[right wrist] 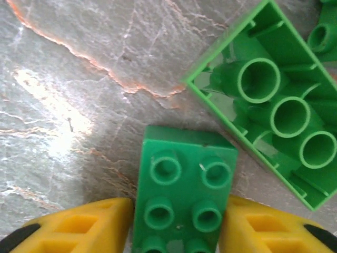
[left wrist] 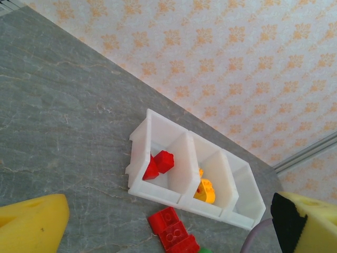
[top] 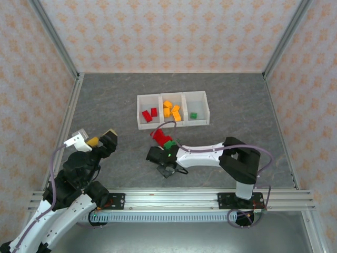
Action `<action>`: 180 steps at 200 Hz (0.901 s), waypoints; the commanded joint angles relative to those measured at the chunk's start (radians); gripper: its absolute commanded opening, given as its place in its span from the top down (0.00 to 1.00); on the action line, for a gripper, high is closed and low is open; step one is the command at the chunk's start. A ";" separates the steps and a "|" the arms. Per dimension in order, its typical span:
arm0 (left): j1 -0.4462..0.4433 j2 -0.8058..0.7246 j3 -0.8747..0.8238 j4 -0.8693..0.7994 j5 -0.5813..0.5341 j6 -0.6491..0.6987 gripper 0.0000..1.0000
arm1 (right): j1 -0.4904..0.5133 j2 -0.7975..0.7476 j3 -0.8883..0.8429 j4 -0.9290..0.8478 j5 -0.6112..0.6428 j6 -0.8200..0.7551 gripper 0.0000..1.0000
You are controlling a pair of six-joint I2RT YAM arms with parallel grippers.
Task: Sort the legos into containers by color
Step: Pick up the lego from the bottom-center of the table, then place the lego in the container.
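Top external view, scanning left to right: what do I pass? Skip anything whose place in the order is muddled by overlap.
left end effector → containers' left wall → red legos in the left bin → orange legos in the middle bin → green lego in the right bin → right arm's elbow

Left arm (top: 79, 171) and right arm (top: 202, 156), white links, black joints, lilac cables (top: 51, 176), yellow gripper fingers (right wrist: 79, 229) edged black.
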 commanded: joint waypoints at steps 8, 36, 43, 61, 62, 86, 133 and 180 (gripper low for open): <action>0.007 0.001 -0.005 0.011 -0.026 -0.002 0.01 | -0.012 0.039 -0.009 0.007 0.108 0.019 0.63; 0.007 0.001 -0.004 0.009 -0.027 -0.003 0.01 | -0.011 -0.011 0.000 0.007 0.110 0.014 0.68; 0.007 0.001 -0.005 0.008 -0.027 -0.003 0.01 | -0.011 -0.030 0.003 0.009 0.093 0.005 0.69; 0.007 0.003 -0.005 0.008 -0.030 -0.006 0.01 | -0.014 -0.090 0.020 0.022 0.045 -0.018 0.70; 0.007 0.003 -0.005 0.008 -0.030 -0.006 0.01 | -0.014 -0.094 0.021 0.023 0.043 -0.020 0.70; 0.007 0.002 -0.005 0.007 -0.031 -0.006 0.01 | -0.050 -0.180 0.056 0.033 0.007 -0.038 0.71; 0.007 0.003 -0.006 0.009 -0.028 -0.006 0.01 | -0.296 -0.321 0.113 0.062 0.002 -0.072 0.71; 0.007 0.010 -0.006 0.008 -0.030 -0.008 0.01 | -0.536 -0.217 0.251 0.056 -0.019 -0.163 0.72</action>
